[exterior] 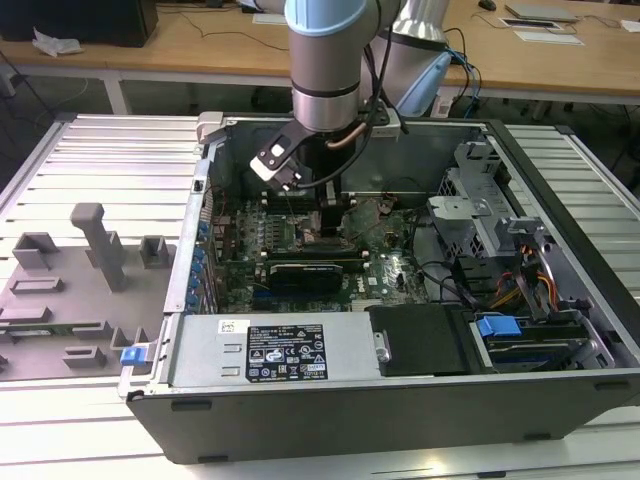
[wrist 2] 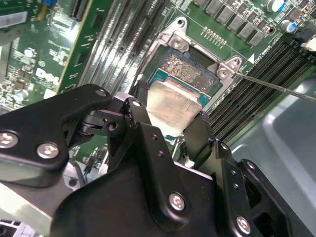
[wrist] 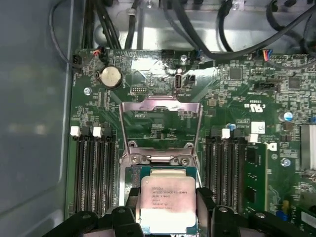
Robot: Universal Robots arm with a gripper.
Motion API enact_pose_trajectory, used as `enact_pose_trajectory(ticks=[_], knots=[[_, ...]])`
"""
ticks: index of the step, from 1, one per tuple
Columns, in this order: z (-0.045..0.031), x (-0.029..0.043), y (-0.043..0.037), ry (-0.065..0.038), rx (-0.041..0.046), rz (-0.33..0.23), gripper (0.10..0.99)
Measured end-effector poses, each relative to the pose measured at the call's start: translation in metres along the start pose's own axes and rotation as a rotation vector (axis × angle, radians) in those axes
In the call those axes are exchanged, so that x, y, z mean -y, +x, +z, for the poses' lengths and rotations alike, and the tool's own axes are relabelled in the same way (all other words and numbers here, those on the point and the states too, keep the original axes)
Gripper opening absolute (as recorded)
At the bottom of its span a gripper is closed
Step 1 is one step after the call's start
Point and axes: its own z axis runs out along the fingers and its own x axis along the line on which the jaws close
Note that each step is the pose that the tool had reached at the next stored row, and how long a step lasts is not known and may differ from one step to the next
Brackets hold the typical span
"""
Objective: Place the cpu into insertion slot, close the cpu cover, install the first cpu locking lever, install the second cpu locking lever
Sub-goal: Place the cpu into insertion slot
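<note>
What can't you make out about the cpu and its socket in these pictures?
- Whether the cpu, held by the gripper, is seated in the insertion slot or just above it: in both wrist views the chip covers most of the pinned centre.
- Exterior view: the arm blocks the socket.
- The thin metal rod beside the socket runs off the second wrist view's edge.

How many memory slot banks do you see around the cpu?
2. One bank lies along one side of the cpu, the other bank along the opposite side; their ends may be hidden.
</note>
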Motion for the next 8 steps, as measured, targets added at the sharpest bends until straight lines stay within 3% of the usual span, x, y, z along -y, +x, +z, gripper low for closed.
enact_pose_trajectory(ticks=[8], knots=[[0.0118, 0.0054, 0.0069, 0.000, 0.0000, 0.000, 0.541]])
